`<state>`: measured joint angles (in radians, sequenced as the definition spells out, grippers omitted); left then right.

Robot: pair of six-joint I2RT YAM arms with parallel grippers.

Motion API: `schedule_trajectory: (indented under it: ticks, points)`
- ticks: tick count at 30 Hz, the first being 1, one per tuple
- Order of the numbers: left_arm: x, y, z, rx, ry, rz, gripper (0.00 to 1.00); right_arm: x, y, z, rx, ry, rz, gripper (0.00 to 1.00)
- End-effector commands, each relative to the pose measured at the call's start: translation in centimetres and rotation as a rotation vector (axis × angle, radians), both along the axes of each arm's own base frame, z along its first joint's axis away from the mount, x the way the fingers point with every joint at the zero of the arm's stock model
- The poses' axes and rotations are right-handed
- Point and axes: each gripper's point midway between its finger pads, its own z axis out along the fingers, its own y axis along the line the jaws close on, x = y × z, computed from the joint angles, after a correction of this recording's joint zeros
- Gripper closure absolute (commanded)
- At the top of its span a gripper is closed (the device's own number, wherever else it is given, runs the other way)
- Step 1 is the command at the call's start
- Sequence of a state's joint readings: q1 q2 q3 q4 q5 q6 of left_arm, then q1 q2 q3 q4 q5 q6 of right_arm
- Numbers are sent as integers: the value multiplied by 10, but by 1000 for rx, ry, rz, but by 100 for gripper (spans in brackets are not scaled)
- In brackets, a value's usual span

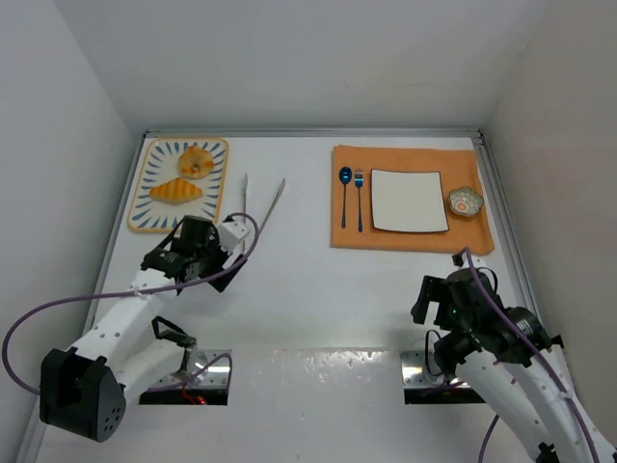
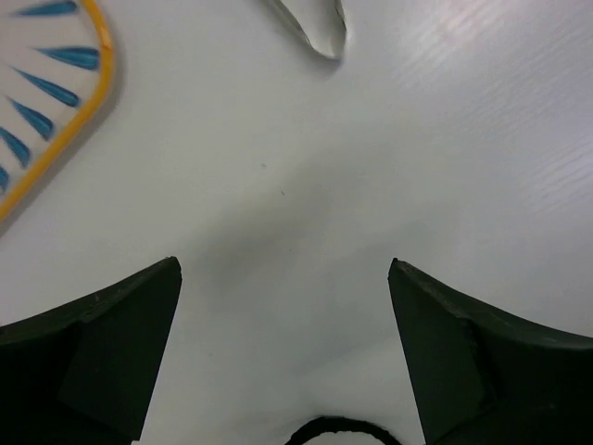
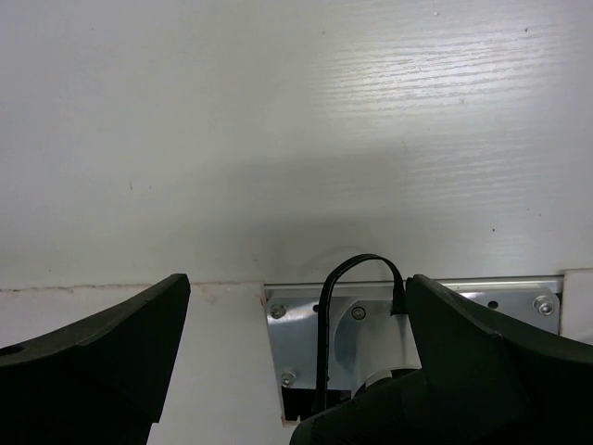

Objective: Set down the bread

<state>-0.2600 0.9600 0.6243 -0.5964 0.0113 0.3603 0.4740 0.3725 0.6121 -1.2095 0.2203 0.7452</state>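
Advancing our open, empty left hand [image 2: 283, 283], we should go straight to the bread [image 1: 176, 191] on the tray.

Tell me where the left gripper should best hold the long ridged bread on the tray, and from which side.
Probably across its thick middle, from straight above: the long ridged bread lies flat with its length running left to right, so the jaws close over its narrow width, clear of the round bun behind it.
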Motion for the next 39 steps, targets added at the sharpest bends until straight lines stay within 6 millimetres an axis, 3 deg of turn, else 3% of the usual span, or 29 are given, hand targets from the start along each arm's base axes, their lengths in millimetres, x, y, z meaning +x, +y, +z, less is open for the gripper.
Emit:
schedule_trajectory:
  ticks: [1,2,4,5,9,16,19,20,21,22,23,27,34,39]
  points:
    - [38,-12,74,-90,-203,35,0,-27,-15,-13,-63,114,-12,0]
    - [50,-15,109,-123,-279,57,0,-27,-15,-13,-62,117,-13,0]
    - [58,-27,125,-211,-267,111,0,-27,-15,-14,-69,129,-7,0]
    - [60,-35,146,-259,-277,103,0,-27,-15,-14,-72,135,-9,0]
    - [72,-70,157,-388,-215,116,0,-30,-15,-16,-85,167,-4,0]
    - [99,-81,92,-227,-50,231,0,-29,-16,-15,-93,189,-32,0]
    - [112,-92,80,-240,-47,279,0,-23,-10,-19,-68,174,-40,0]
    - [116,-93,64,-220,-15,298,0,-20,-9,-19,-58,158,-39,0]
    - [122,-96,60,-229,-7,314,0,-18,-7,-20,-57,156,-41,0]
    - [129,-96,56,-214,-13,326,0,-17,-7,-20,-54,155,-43,0]
    - [132,-90,36,-178,25,364,0,-14,-6,-19,-53,146,-43,0]
    - [149,-75,11,-132,54,440,0,-9,-8,-16,-80,145,-36,0]
    - [156,-71,-54,-133,184,458,0,3,-12,-11,-144,145,-30,0]
    - [165,-70,-68,-158,199,464,0,7,-10,-13,-149,160,-35,0]
